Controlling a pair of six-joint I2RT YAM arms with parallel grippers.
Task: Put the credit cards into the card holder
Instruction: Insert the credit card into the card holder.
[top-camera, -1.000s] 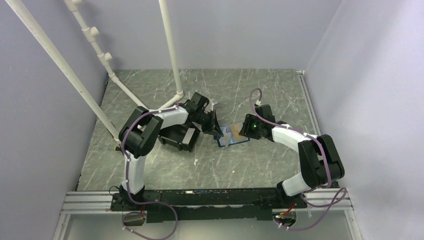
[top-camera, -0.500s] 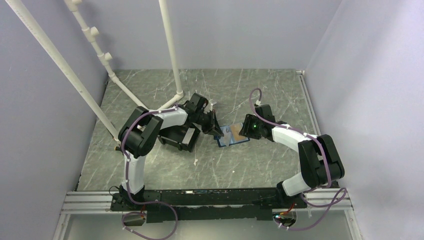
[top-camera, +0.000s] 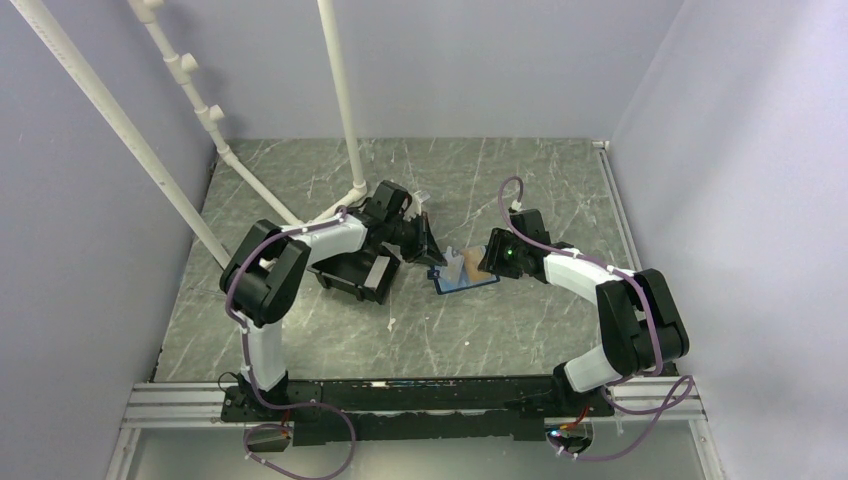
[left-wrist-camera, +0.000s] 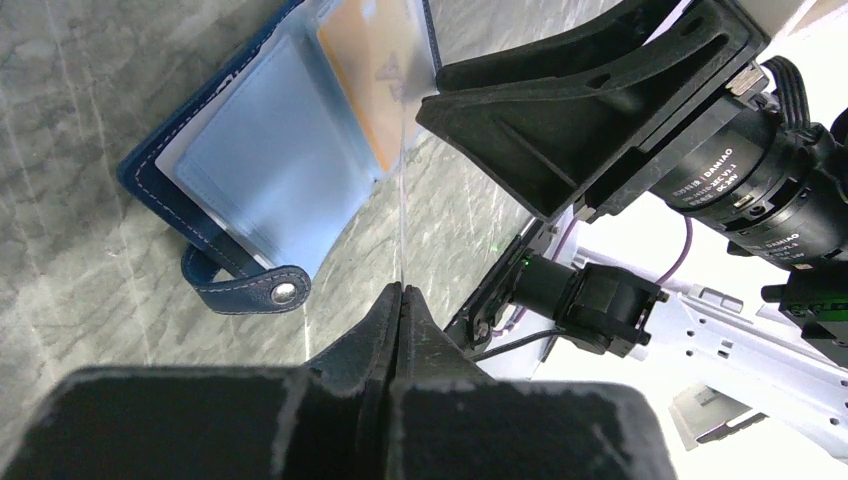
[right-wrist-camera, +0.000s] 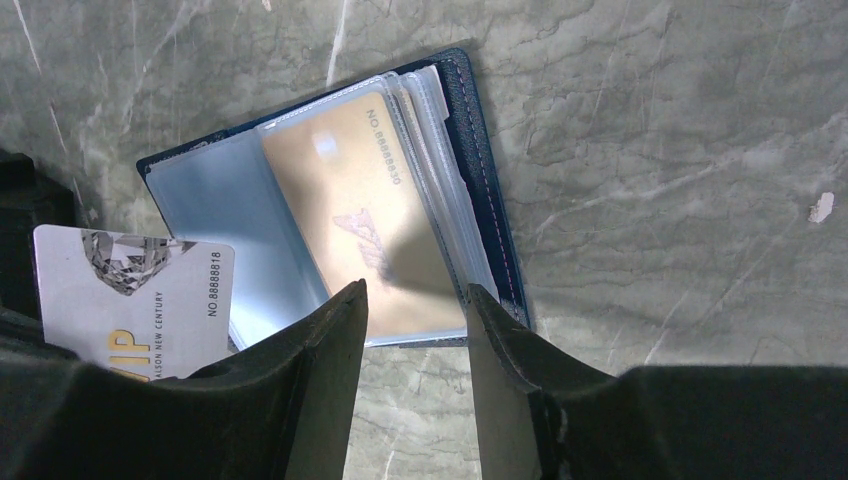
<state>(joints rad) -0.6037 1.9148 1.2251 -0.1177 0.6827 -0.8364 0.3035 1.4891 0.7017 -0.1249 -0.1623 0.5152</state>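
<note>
One thin pale card (right-wrist-camera: 130, 290) occupies left end effector (left-wrist-camera: 400, 295); right end effector (right-wrist-camera: 415, 292) (empty) gapes above navy wallet (right-wrist-camera: 482, 150).

Navy card holder (right-wrist-camera: 485, 170) lies open, orange card (right-wrist-camera: 350, 210) sleeved inside, white card (right-wrist-camera: 130, 290) alongside.

Black bin (top-camera: 352, 272) near white pipes (top-camera: 340, 100) on table (top-camera: 500, 330).
</note>
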